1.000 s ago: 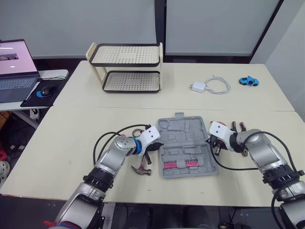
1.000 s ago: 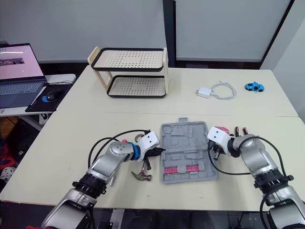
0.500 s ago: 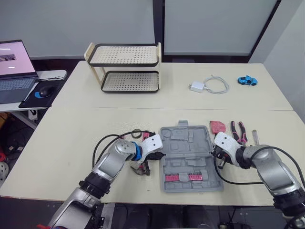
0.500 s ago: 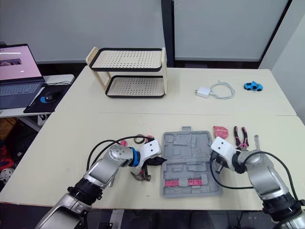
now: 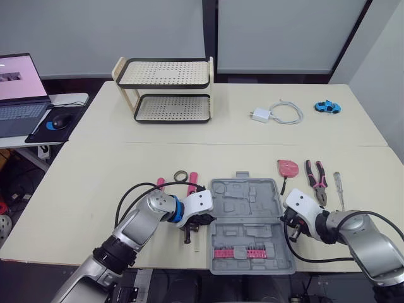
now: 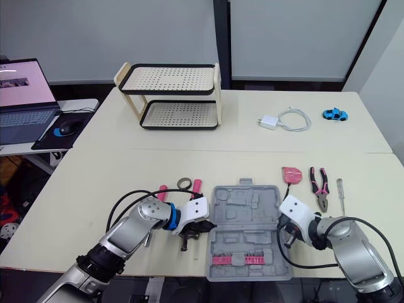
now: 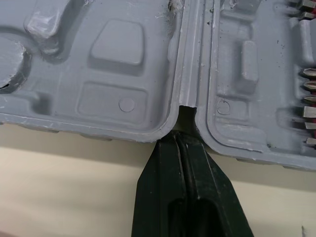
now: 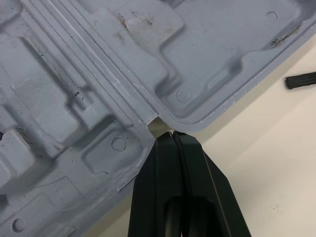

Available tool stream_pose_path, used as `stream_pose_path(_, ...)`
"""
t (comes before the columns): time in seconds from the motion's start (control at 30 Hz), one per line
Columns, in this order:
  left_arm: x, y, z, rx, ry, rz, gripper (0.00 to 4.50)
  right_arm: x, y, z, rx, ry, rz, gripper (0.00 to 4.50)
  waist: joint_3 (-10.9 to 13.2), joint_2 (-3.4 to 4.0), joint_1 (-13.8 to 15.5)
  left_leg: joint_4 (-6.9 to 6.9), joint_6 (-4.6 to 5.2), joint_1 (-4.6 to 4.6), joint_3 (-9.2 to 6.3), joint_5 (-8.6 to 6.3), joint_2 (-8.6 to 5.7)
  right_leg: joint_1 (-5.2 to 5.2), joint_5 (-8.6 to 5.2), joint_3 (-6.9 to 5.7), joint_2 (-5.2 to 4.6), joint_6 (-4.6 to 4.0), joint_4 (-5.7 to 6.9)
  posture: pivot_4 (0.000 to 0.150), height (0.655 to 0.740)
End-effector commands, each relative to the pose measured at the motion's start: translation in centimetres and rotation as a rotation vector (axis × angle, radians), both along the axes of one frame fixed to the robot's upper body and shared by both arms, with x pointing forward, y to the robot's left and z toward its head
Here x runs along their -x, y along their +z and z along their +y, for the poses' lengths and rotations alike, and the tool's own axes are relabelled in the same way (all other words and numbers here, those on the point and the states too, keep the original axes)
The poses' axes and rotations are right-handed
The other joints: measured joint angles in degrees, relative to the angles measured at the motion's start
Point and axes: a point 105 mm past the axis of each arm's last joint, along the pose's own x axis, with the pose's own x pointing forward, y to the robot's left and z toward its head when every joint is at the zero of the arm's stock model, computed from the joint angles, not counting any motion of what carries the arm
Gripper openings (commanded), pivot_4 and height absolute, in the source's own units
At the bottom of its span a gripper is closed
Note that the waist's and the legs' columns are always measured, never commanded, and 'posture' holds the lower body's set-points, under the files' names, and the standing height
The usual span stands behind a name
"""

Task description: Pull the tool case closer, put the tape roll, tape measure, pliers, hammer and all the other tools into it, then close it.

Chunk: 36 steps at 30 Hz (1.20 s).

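Left wrist view: the left claw (image 7: 183,142), clenched empty, noses into the hinge notch of the open case (image 7: 113,74). The right claw (image 8: 173,137), likewise clenched, does so opposite, seemingly to drag it along the table (image 7: 69,197), near its front edge.

Readable text: none in any view
Grey plastic tool case (image 5: 243,202), lower centre: bare moulded surface, no lettering legible
Laptop screen (image 5: 19,76), upper left: pink page, writing too small to read
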Motion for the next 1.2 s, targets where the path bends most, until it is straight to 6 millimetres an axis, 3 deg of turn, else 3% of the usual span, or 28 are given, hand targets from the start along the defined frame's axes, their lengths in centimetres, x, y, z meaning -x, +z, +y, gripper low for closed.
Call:
stream_pose_path(0.03, 1.1, 0.3, -1.2, 0.02, -0.084, -0.003, 0.02, 0.7, 0.8, 1.9, -0.056, 0.067, -0.016, 0.0, 0.0, 0.0, -0.01, 0.0, 0.0, 0.0, 0.0, 0.0, 0.0, 0.0, 0.0, -0.01, 0.0, 0.0, 0.0, 0.15, 0.74)
stream_pose_path(0.4, 1.9, -0.1, -0.7, -0.008, -0.121, 0.023, 0.02, 2.0, 0.3, 2.7, -0.074, 0.078, 0.021, 0.0, -0.03, -0.01, -0.03, 0.0, 0.0, 0.02, 0.0, 0.0, 0.01, 0.02, 0.0, -0.01, 0.01, 0.0, 0.01, 0.15, 0.74)
stream_pose_path(1.2, 3.2, -0.2, -0.5, -0.029, -0.18, 0.069, 0.02, 2.9, 0.0, 2.6, -0.07, 0.082, 0.058, 0.0, -0.06, -0.01, -0.07, 0.0, 0.06, 0.04, -0.01, -0.03, 0.02, 0.05, 0.0, -0.02, 0.04, 0.0, 0.01, 0.15, 0.74)
